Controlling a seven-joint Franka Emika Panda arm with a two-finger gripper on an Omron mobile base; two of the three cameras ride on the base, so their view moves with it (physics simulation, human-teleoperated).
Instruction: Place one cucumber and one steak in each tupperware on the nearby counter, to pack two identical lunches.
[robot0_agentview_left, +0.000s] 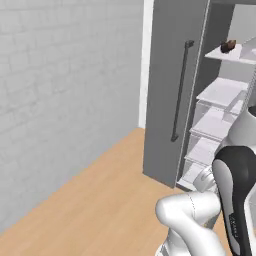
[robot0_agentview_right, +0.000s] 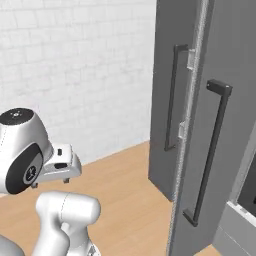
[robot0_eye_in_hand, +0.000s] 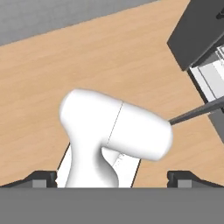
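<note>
- Bright, even, flat rendered light; source direction unclear.
- Shadows faint, soft on wood floor (robot0_agentview_left: 90, 200).
- No glare.
- Slight softness throughout; edges undistorted.

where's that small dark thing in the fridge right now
In the left base view, the small dark thing sits on the top white shelf of the open fridge, upper right, right of the door handle.

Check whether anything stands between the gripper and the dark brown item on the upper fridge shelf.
Nothing visible blocks it. The fridge door stands open to one side, and the dark brown item, too small to identify, lies exposed on the upper shelf. The gripper, open, faces the wooden floor rather than the shelves.
</note>
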